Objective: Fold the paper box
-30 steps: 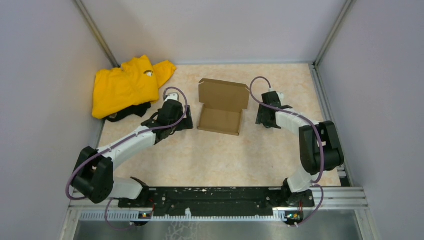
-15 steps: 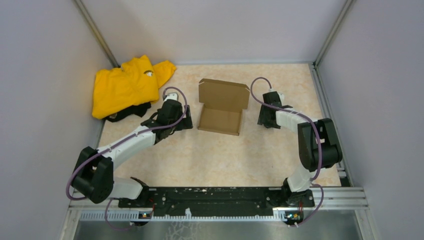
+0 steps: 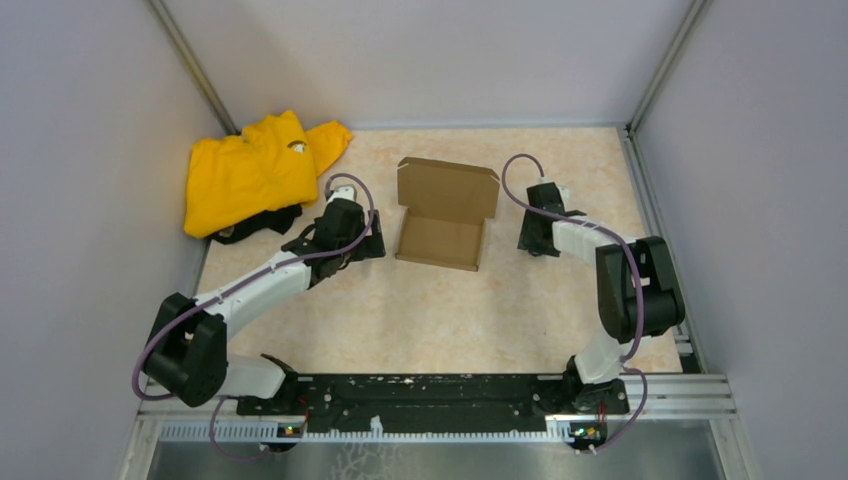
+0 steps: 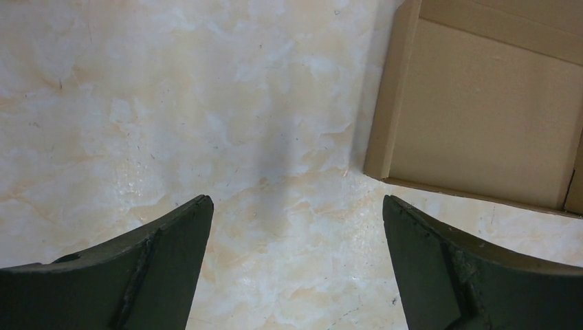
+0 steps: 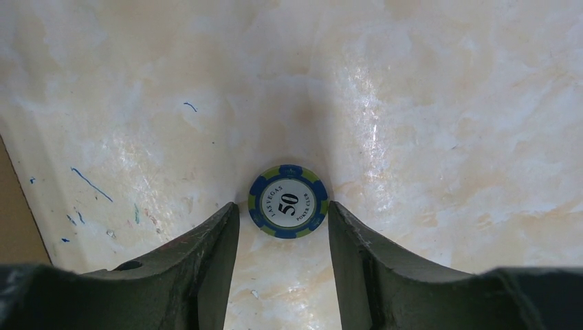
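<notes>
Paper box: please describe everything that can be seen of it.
The paper box is plain brown cardboard, unprinted. It lies open on the marbled table: a shallow tray with low walls, its lid panel open at the far side. No gripper touches it; the open left gripper is beside its left wall.

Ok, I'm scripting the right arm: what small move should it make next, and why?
Probably close the right gripper onto the poker chip: its jaws straddle it on the table with a slight gap, so nothing is gripped yet. The paper box lies apart, to its left.
</notes>
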`<state>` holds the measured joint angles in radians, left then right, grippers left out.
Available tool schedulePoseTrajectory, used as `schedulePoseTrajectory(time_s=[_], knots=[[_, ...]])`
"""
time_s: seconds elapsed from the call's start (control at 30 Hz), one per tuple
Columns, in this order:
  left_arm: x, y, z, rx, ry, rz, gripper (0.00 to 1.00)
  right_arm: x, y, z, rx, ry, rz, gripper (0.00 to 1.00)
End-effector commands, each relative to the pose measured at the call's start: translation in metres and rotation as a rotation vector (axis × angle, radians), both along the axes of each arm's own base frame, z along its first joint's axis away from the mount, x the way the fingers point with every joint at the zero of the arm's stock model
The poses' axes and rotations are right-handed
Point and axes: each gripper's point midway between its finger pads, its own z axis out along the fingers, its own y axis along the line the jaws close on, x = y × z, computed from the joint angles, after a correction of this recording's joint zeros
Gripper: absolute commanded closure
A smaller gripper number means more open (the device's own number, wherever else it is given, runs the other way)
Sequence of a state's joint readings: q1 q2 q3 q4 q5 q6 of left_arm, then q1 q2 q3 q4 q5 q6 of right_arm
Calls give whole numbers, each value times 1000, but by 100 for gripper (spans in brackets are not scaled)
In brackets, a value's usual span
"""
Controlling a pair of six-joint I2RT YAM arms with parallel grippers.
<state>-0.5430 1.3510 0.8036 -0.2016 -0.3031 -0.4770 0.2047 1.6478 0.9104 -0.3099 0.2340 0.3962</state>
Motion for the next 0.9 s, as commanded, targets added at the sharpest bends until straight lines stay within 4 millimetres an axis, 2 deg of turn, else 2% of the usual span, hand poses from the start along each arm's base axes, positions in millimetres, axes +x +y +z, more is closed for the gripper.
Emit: schedulePoseTrajectory(time_s=[0.0,0.47,0.87], knots=[[5,-1,5,-6,-15,0,1,9,-3,5,0,-36,-4,50],[4,-1,3,-6,-11,2,1,9,-4,-1,-9,-20,-4,58],[6,0,3,0,-13,6,1,22,2,-5,6,-19,16,62]])
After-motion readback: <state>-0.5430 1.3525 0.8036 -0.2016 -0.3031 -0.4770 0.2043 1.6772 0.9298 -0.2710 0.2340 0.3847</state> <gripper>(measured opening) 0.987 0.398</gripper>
